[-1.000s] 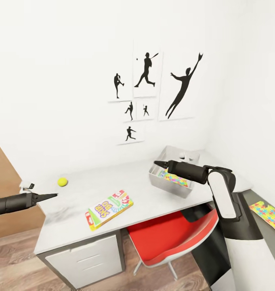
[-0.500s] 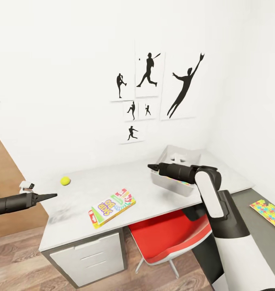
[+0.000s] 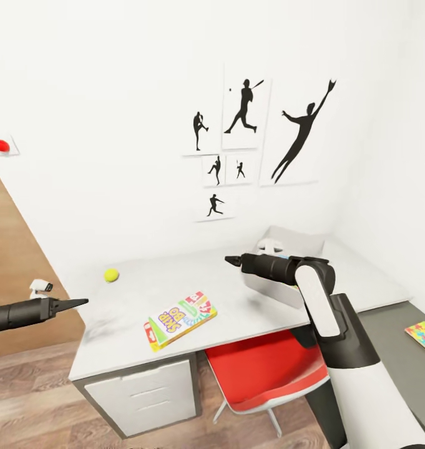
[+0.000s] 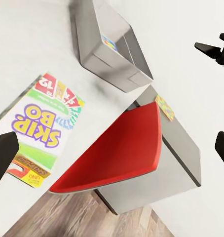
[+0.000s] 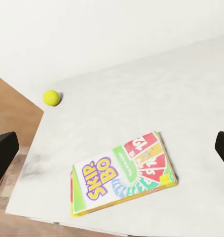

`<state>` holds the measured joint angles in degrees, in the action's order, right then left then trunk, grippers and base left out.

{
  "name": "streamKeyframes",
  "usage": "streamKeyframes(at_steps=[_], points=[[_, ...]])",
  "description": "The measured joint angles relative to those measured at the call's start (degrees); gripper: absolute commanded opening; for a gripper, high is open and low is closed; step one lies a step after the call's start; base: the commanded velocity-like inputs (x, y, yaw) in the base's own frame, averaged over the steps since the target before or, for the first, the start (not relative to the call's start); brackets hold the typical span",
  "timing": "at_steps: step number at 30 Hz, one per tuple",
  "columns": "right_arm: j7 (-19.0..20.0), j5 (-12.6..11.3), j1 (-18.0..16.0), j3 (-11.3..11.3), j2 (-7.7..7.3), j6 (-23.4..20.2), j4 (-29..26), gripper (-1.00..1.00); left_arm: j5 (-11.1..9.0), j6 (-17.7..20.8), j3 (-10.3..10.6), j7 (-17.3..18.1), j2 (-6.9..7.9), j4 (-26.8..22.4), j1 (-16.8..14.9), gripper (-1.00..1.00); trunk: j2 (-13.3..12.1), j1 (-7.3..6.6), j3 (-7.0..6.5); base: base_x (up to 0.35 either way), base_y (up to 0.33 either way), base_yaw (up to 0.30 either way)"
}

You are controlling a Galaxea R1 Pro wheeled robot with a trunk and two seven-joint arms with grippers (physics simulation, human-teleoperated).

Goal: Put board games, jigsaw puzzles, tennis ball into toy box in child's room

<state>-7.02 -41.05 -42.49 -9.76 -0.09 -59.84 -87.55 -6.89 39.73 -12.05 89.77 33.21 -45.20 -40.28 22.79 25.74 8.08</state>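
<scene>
Looking down from the head camera, I have the white bench (image 3: 362, 280) ahead with a red chair (image 3: 262, 368) tucked under it. The Skip-Bo board game (image 3: 181, 319) lies flat near the front edge of the bench, and the tennis ball (image 3: 111, 275) sits well apart from it, toward the back left corner by the wall. The grey toy box (image 3: 287, 240) stands at the right rear of the bench, partly hidden behind my right arm. A jigsaw puzzle (image 3: 424, 337) lies on the dark surface off to the far right.

My right tool (image 3: 232, 260) hangs above the bench just in front of the toy box, released and holding nothing; its wrist camera looks over the game and the ball between widely spaced fingertips. My left tool (image 3: 75, 304) hovers off the left end of the bench, also released and empty, with its fingertips (image 4: 3, 153) spread wide.
</scene>
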Motion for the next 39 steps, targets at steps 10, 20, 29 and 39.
streamKeyframes(at_steps=[10,20,29,39], points=[[-0.11,0.21,0.01,-0.14,0.1,0.01,0.06,1.0,-0.02,0.1,-0.01,0.01,-0.01,0.01,-0.02,1.0,-0.01,0.01,0.72,0.064,-0.063,0.149],[-0.28,0.45,-0.04,-0.15,0.14,0.01,4.03,1.0,-0.04,0.18,0.0,0.02,-0.02,0.01,-0.02,1.0,-0.01,0.02,1.64,-0.028,0.075,0.014],[-2.21,0.5,-0.4,-0.15,0.17,0.0,6.26,1.0,-0.05,0.18,0.0,0.01,-0.01,0.02,-0.02,1.0,0.0,0.01,2.49,-0.032,0.054,0.0],[-3.08,0.5,-0.68,-0.2,0.17,-0.01,6.68,1.0,-0.05,0.23,0.0,0.0,-0.06,0.06,-0.01,1.0,0.01,0.0,3.43,0.06,-0.046,0.003]])
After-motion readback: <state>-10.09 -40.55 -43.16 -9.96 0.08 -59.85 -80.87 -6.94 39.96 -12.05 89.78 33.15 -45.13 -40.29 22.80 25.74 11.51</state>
